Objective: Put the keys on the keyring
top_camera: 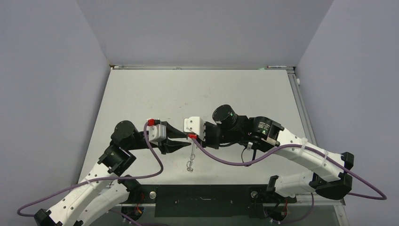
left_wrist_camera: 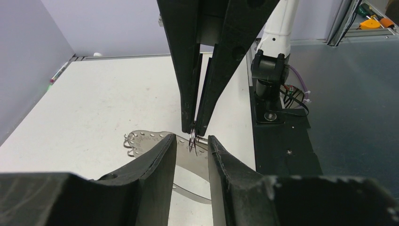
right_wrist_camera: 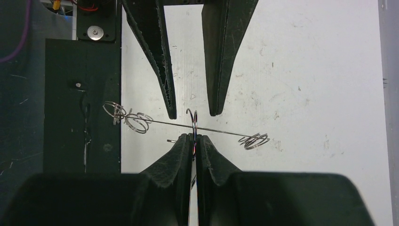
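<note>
Right wrist view: right pincer clenched on the keyring at frame centre; left pincer released, flanking a small loop.

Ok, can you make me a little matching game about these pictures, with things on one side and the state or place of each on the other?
Things:
1. left black end effector
2. right black end effector
3. thin silver wire hoop
4. white table

States or places:
A. lies beneath all the rest
B. shut tight
C. open, fingers apart
D. pinched at its rim

Pairs: 1-C, 2-B, 3-D, 4-A.
</note>
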`<state>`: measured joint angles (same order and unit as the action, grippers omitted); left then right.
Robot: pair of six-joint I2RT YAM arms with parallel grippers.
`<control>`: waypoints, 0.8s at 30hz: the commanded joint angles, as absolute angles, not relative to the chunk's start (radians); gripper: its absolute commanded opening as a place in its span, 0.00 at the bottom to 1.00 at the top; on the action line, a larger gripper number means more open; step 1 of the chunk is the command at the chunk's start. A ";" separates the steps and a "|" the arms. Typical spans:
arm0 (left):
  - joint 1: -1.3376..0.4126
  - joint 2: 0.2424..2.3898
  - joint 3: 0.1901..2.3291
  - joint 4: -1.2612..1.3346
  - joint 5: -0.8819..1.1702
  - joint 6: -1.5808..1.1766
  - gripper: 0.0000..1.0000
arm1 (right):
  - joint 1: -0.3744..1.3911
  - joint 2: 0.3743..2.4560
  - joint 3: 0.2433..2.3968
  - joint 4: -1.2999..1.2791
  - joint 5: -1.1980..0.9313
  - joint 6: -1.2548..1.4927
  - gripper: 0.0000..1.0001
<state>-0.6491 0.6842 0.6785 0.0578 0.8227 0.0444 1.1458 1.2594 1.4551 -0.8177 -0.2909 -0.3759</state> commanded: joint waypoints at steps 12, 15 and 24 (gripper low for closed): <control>-0.735 0.712 0.695 0.059 0.765 0.084 0.22 | 1.160 1.279 1.500 -0.768 -0.298 -0.385 0.05; -0.735 0.708 0.699 0.043 0.746 0.091 0.25 | 1.159 1.274 1.498 -0.768 -0.295 -0.385 0.05; -0.729 0.664 0.690 0.021 0.663 0.117 0.32 | 1.160 1.258 1.489 -0.766 -0.296 -0.379 0.05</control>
